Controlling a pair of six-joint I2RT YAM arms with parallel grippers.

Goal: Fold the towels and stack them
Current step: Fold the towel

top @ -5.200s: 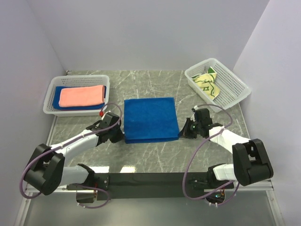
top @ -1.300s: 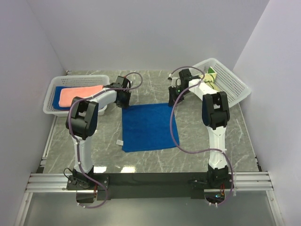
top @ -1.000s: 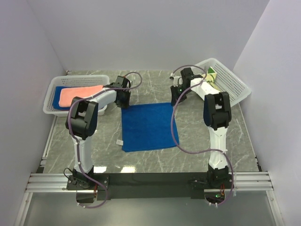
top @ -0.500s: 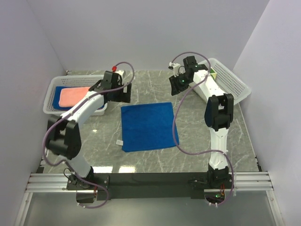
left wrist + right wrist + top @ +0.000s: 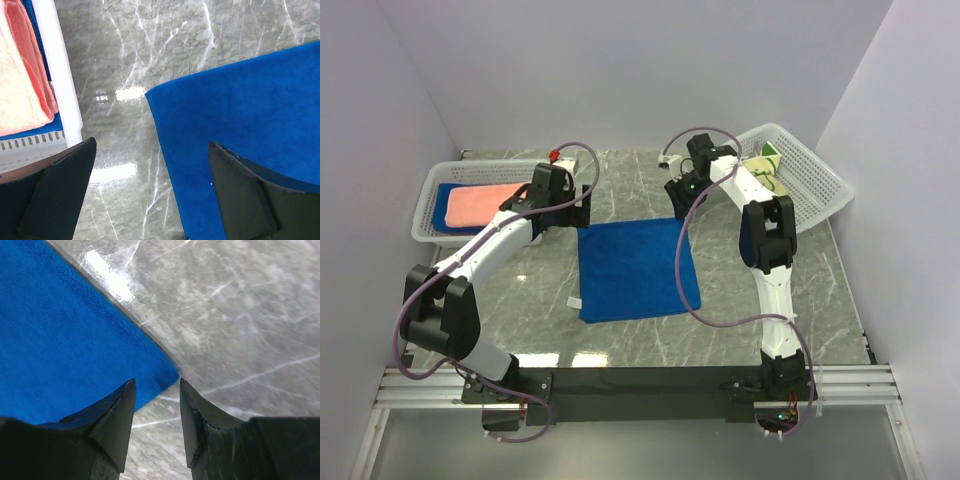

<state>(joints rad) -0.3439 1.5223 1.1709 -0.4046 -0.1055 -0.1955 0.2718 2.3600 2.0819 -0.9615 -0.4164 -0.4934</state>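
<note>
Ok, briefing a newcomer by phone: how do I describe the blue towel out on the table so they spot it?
On the grey marble table, look between the left basket and the right basket, both white: the blue towel lies spread flat in the middle. A second blue towel sits in the left basket under a pink towel; this one lies bare on the tabletop.

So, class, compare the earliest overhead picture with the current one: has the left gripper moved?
Yes. The left gripper has moved toward the back wall, from nearer than the left basket to beside its right end.
</note>
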